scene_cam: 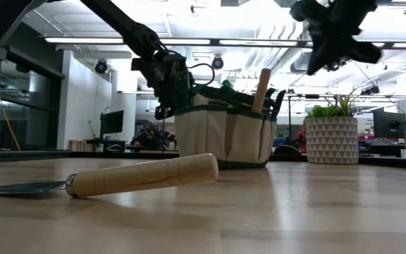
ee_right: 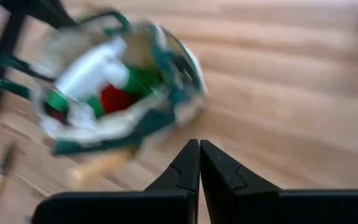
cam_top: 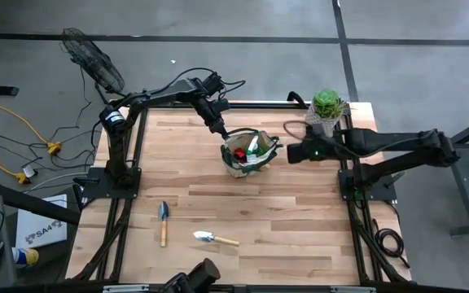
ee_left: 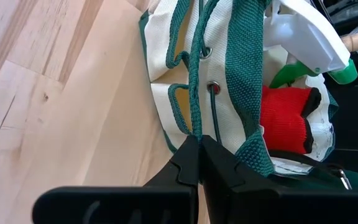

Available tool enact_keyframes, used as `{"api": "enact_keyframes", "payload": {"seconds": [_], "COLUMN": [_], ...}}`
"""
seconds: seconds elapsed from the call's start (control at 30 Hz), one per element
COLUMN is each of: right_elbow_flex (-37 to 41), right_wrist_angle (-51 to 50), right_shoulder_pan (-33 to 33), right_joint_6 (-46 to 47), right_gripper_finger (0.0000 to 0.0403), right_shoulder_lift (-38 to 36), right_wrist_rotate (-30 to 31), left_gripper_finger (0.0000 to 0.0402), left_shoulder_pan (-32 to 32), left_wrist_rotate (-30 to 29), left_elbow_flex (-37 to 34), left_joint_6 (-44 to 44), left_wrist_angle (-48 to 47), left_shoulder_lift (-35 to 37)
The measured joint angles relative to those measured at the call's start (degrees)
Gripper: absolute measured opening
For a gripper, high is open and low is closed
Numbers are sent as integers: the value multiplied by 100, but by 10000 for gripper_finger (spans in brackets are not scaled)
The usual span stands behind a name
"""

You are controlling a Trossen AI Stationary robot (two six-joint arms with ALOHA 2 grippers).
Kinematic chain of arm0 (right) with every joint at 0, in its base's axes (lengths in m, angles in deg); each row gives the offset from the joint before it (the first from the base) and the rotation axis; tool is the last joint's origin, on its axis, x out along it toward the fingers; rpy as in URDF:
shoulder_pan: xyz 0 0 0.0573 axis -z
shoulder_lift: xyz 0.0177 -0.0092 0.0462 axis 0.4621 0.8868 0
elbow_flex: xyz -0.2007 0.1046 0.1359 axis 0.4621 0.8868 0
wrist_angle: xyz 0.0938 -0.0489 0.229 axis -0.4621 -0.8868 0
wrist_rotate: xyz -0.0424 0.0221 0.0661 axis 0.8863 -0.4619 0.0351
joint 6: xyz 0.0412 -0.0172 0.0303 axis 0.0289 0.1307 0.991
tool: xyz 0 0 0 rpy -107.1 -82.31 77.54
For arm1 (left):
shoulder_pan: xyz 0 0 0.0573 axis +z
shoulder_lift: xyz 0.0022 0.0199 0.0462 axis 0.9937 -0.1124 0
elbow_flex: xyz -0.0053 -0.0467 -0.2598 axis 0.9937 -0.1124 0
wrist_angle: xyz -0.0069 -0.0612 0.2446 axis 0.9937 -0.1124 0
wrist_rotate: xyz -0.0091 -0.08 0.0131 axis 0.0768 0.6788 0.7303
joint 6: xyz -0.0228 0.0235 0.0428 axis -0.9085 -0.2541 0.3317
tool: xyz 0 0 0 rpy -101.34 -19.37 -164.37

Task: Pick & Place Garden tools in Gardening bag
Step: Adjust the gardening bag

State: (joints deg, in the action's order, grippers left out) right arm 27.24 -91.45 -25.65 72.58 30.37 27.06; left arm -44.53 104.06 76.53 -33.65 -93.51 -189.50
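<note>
Left gripper: fingers pressed together, tips meeting at the thin loop handle of the gardening bag. Whether the cord is actually pinched between them, I cannot tell.

Right gripper: fingers closed on nothing, held in the air just beside the bag, on the side away from my left fingers.

Bag contents: green spray bottle, red item, a wooden handle standing up past the rim.

Still out: two trowels on the table, one with a dark blade, one with a bright blade, both well apart from my fingers.

Handling, my judgement:
- Bag: soft fabric; walls will sag and shift if tugged, so steady it by handle or rim.
- Trowels: light and stiff; the round wooden handle may roll. Grip mid-handle, across its width.
</note>
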Motion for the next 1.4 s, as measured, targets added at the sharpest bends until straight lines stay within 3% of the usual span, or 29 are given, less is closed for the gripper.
{"api": "enact_keyframes", "payload": {"seconds": [0.17,0.4,0.53,1.03,1.4], "right_elbow_flex": [494,2087,2784,2956,2956], "right_wrist_angle": [342,2963,4347,6350,6831], "right_shoulder_pan": [-553,-849,-816,175,927], "right_joint_6": [981,2377,2697,1917,1196], "right_gripper_finger": [3,3,4,3,4], "right_shoulder_lift": [107,162,270,1492,1602], "right_wrist_rotate": [324,904,1145,690,17], "left_gripper_finger": [0,0,0,0,0], "left_shoulder_pan": [1,-1,-1,-5,-411], "left_wrist_rotate": [-1,0,15,160,250], "left_elbow_flex": [0,0,0,0,0], "left_joint_6": [-2,-2,-4,-37,-37], "left_wrist_angle": [37,52,49,5,-116], "left_shoulder_lift": [-2,-2,-2,-2,-2]}}
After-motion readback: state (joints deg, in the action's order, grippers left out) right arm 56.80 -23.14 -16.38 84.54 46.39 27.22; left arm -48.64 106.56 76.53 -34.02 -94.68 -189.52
